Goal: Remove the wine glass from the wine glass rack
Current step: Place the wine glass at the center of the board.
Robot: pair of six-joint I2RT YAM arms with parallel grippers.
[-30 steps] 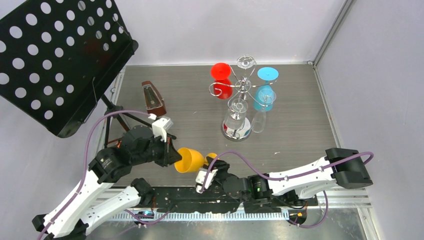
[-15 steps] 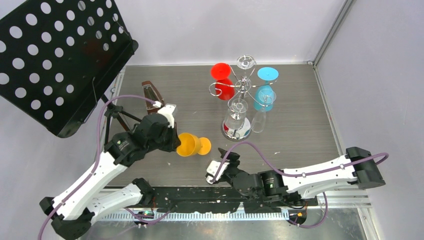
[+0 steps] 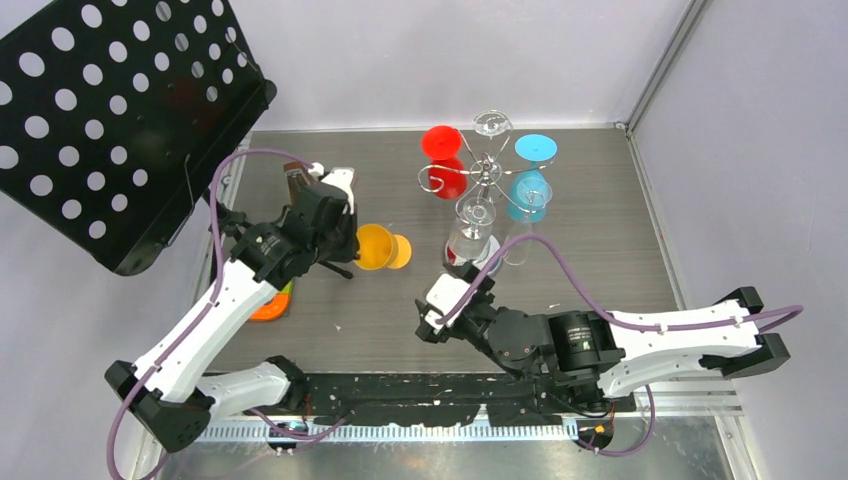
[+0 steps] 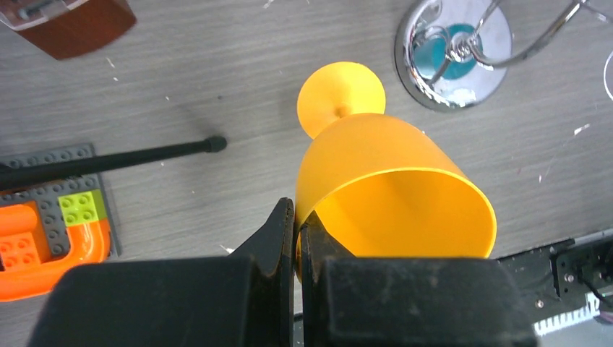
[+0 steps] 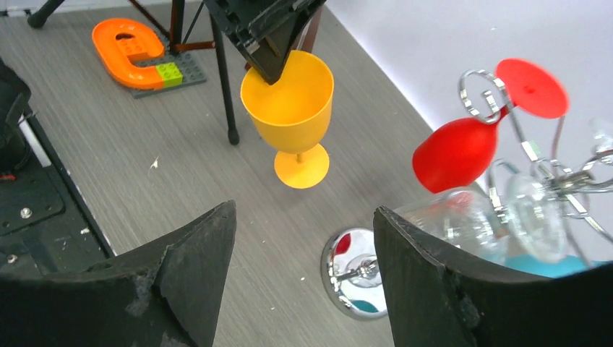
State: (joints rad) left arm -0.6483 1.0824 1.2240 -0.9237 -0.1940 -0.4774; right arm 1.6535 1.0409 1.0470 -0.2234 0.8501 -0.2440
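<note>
Since a second ago, the yellow wine glass (image 3: 380,247) has been travelling from the near edge out to the middle of the tabletop (image 3: 600,260), and the right gripper (image 5: 303,217) has been opening and drawing away from its foot. The glass is now held tilted in the air just left of the wine glass rack (image 3: 486,172), apart from its mirrored base. The left gripper (image 4: 296,217) is pinching the bowl's rim, its jaws closed on the thin wall. The right gripper is hovering near the glass with its jaws spread wide, holding nothing. A red glass (image 3: 442,150), a blue glass (image 3: 532,165) and clear glasses are hanging on the rack. An orange brick piece (image 4: 43,238) is lying to the left.
</note>
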